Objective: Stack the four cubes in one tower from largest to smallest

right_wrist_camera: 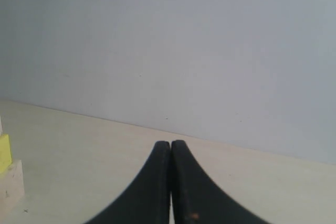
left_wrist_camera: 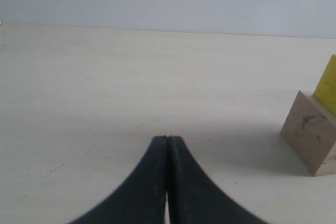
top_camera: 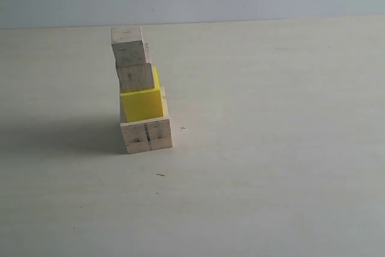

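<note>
Four cubes are stacked as one tower (top_camera: 139, 88), found at about 9 o'clock from the middle of the exterior view, on the table (top_camera: 271, 148). The large cube (top_camera: 147, 135) is set lowest, so that the widest face bears the rest. The yellow cube (top_camera: 142, 104) is carried on it, then the medium cube (top_camera: 136, 77), with the small cube (top_camera: 129, 46) on top. Each cube is shifted slightly toward 9 o'clock of the one beneath, so the column is stepped rather than flush, though every cube appears seated flat. The order asked for is judged to be met.

Nothing is held. The jaws of the left gripper (left_wrist_camera: 167, 140) are pressed together and empty, with the tower's base seen near by. Those of the right gripper (right_wrist_camera: 171, 142) are likewise pressed together on nothing, aimed level toward the wall (right_wrist_camera: 210, 51). Neither arm is seen in the exterior view; both are judged to be parked clear, so that the tower is not knocked.
</note>
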{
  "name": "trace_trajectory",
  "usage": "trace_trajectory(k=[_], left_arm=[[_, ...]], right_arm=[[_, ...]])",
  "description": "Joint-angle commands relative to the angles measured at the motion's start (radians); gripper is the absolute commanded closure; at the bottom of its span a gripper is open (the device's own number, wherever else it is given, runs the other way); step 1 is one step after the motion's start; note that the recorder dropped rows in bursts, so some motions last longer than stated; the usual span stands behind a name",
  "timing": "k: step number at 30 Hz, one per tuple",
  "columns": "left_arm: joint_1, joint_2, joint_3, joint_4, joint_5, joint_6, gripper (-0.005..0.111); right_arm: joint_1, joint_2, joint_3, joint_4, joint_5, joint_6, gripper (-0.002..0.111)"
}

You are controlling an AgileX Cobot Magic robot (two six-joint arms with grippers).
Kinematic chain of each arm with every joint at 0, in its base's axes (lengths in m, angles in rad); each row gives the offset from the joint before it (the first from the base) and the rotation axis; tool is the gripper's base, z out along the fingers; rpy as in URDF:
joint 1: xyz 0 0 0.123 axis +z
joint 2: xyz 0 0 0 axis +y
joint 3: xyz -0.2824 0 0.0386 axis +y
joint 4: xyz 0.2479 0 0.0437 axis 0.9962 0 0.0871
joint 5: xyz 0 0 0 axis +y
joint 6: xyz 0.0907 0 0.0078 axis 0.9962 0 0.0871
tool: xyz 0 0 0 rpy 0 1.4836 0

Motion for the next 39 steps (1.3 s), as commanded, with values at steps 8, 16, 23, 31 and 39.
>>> trace_trajectory(k=[8,16,23,31,39], left_arm=[[-0.004,-0.005,0.003,0.001,-0.002,0.002,0.107],[-0.004,-0.005,0.003,0.001,-0.002,0.002,0.107],[-0.004,-0.005,0.003,0.001,-0.002,0.002,0.107],[-0.004,-0.005,0.003,0.001,-0.002,0.002,0.107],[-0.004,-0.005,0.003,0.001,-0.002,0.002,0.107]], right_arm=[[-0.024,-0.004,0.137,0.101,-0.117,0.012,0.108],[-0.187,-0.004,0.27,0.158,-0.175,0.01,0.108],[-0.277,-0.004,0.366,0.173,-0.216,-0.016,0.108],[-0.305,-0.004,0.395,0.242,-0.229,-0.167,0.108],[-0.309,-0.004,0.395,0.244,-0.227,-0.167,0.108]])
